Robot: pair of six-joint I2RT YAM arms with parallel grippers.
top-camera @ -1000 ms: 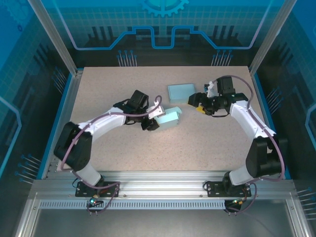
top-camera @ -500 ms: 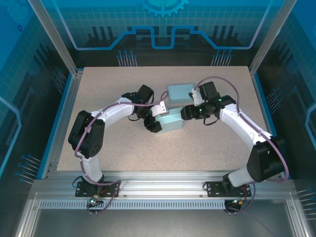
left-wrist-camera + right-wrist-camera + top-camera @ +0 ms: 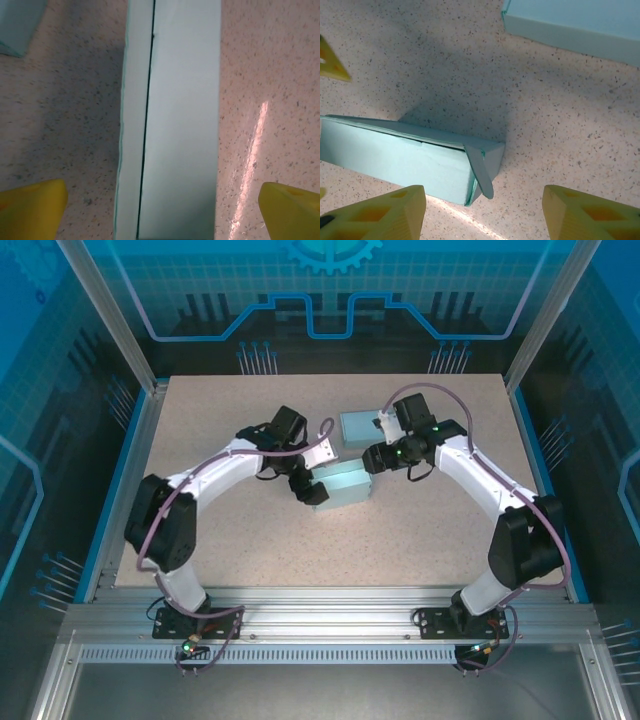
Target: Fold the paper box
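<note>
The paper box (image 3: pixel 342 484) is a long pale teal carton lying on the table at mid-centre. My left gripper (image 3: pixel 317 472) straddles its left end, open. In the left wrist view the paper box (image 3: pixel 180 120) runs up the middle, and bare table shows between it and each yellow fingertip (image 3: pixel 32 210). My right gripper (image 3: pixel 376 458) hovers at the box's right end, open. The right wrist view shows that end (image 3: pixel 395 155) with a loose flap (image 3: pixel 481 172) sticking out, just above the gap between the fingertips (image 3: pixel 380 215).
A second teal box (image 3: pixel 362 426) lies just behind the first, close to the right gripper; its corner shows as the second box (image 3: pixel 575 22) in the right wrist view. A blue rail (image 3: pixel 110 500) borders the speckled table.
The left gripper has opened wide and let go of the paper box, which now rests on the table. The right gripper has moved left to the box's right end and narrowed a little.
</note>
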